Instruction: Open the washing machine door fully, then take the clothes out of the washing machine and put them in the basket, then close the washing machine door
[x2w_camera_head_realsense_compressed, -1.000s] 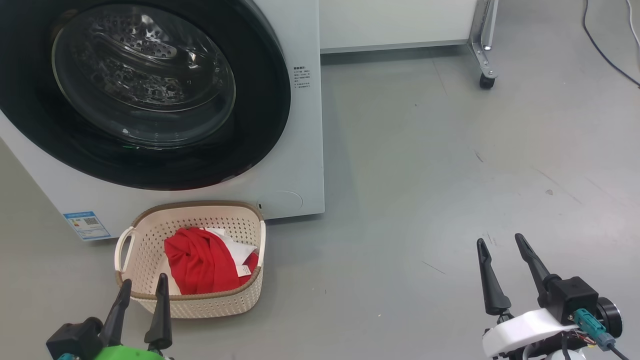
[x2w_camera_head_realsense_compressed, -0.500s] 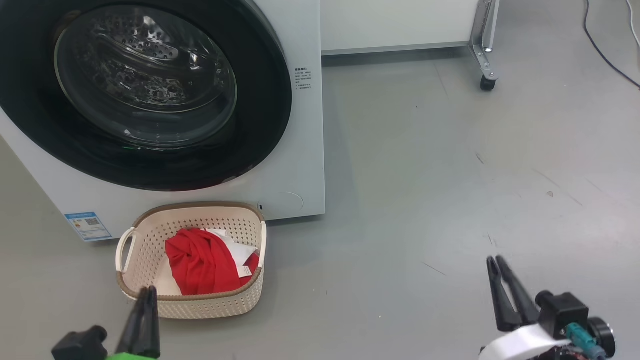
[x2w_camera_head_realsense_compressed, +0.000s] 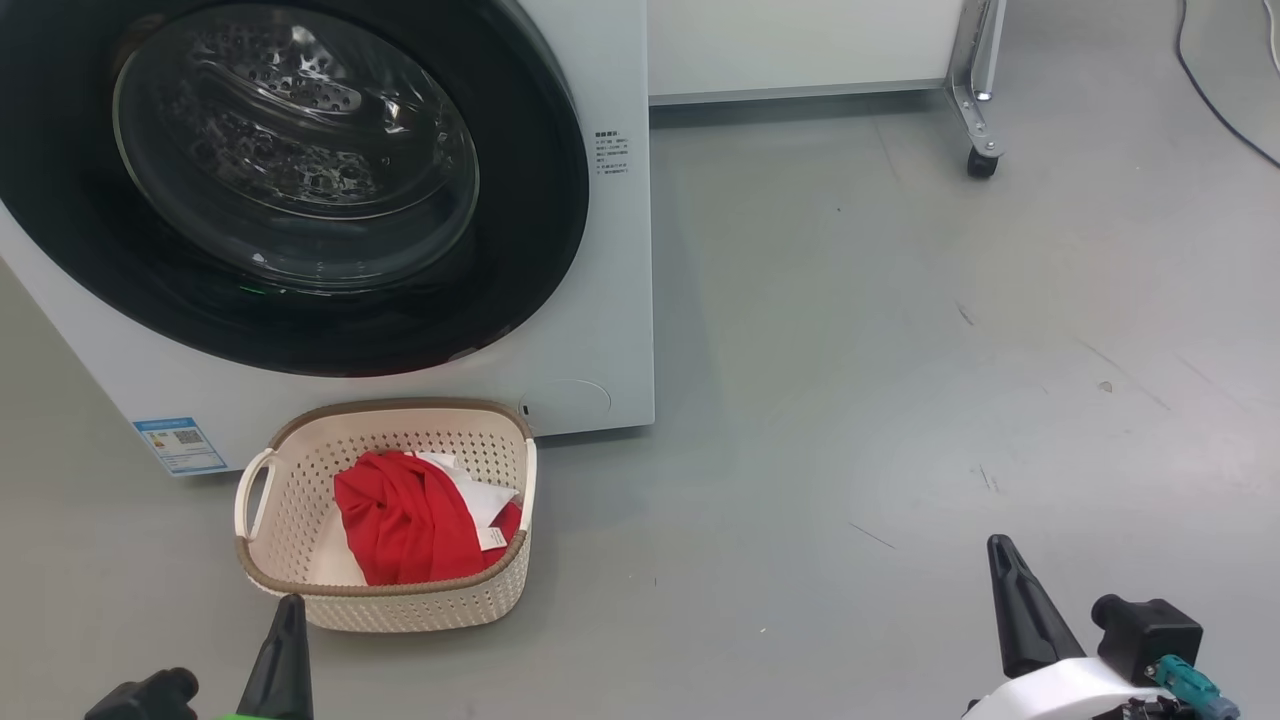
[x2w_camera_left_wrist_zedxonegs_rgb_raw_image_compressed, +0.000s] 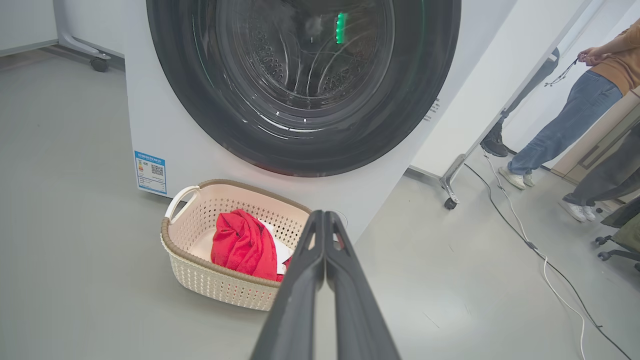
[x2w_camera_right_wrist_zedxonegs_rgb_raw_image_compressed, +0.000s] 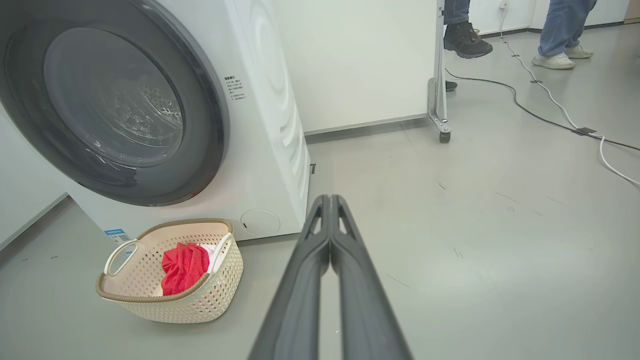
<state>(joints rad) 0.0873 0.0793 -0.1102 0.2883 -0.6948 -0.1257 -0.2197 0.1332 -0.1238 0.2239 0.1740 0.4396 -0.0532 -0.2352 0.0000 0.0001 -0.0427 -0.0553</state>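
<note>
The white washing machine (x2w_camera_head_realsense_compressed: 610, 300) stands at the upper left, its black-rimmed round door (x2w_camera_head_realsense_compressed: 300, 180) shut flat against the front, steel drum showing through the glass. On the floor before it sits the cream basket (x2w_camera_head_realsense_compressed: 400, 605) holding the red clothes (x2w_camera_head_realsense_compressed: 405, 525) with a white part. My left gripper (x2w_camera_head_realsense_compressed: 288, 605) is shut and empty, just in front of the basket's near wall. My right gripper (x2w_camera_head_realsense_compressed: 1000, 545) is shut and empty over bare floor at the lower right. In the wrist views each pair of fingers (x2w_camera_left_wrist_zedxonegs_rgb_raw_image_compressed: 325, 235) (x2w_camera_right_wrist_zedxonegs_rgb_raw_image_compressed: 330, 220) is pressed together.
A white panel on a metal leg with a caster (x2w_camera_head_realsense_compressed: 980, 165) stands behind the machine to the right. Cables (x2w_camera_right_wrist_zedxonegs_rgb_raw_image_compressed: 545, 117) run across the grey floor beyond it. Two persons' legs (x2w_camera_left_wrist_zedxonegs_rgb_raw_image_compressed: 555, 130) stand past the panel.
Both grippers have closed from wide open to shut and dropped lower in the head view. The head camera has shifted slightly; the basket, clothes and door stay put.
</note>
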